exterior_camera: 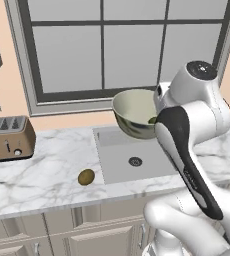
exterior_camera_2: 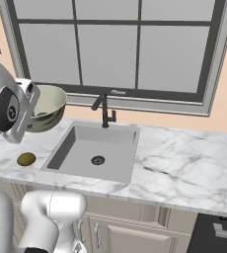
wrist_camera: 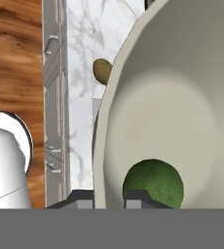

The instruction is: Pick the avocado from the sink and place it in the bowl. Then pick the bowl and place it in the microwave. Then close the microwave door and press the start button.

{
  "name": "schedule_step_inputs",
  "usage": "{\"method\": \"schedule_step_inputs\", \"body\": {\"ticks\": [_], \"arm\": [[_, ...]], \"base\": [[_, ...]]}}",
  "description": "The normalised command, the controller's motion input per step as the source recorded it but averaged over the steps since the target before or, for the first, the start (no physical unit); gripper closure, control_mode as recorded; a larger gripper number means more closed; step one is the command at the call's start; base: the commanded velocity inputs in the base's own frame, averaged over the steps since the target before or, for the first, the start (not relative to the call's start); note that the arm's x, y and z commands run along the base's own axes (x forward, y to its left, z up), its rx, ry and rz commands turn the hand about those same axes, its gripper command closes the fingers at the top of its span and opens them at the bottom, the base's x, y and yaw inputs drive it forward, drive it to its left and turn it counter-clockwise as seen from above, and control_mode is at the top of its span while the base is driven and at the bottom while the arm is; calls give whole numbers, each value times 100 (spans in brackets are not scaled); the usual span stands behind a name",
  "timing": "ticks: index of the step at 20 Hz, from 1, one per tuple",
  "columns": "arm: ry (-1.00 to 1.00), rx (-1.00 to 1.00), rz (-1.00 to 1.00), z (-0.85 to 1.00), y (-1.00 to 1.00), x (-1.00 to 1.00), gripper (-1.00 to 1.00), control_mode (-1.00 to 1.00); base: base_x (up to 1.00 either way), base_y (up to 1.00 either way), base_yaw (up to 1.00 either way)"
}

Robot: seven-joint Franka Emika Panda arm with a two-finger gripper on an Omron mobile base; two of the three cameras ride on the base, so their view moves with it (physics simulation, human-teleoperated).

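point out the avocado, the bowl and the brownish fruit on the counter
small dark green avocado point(wrist_camera: 153, 182): hand view, its rounded top inside the bowl.
pale greenish-beige ceramic bowl point(exterior_camera: 133, 107): left base view, inner wall.
olive-brown oval fruit point(exterior_camera: 86, 177): left base view, its middle, on the marble counter.

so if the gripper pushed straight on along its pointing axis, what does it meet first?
The bowl itself: the jaws already straddle its rim, avocado just inside. Past the bowl, probably counter and cabinet fronts, though depth is unclear.
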Motion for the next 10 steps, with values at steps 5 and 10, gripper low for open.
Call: {"method": "schedule_step_inputs", "body": {"ticks": [5, 10], "arm": [[0, 0, 0, 0, 0, 0, 100, -100], [0, 0, 0, 0, 0, 0, 100, 100]], "base": [[0, 0, 0], [-3, 0, 0]]}}
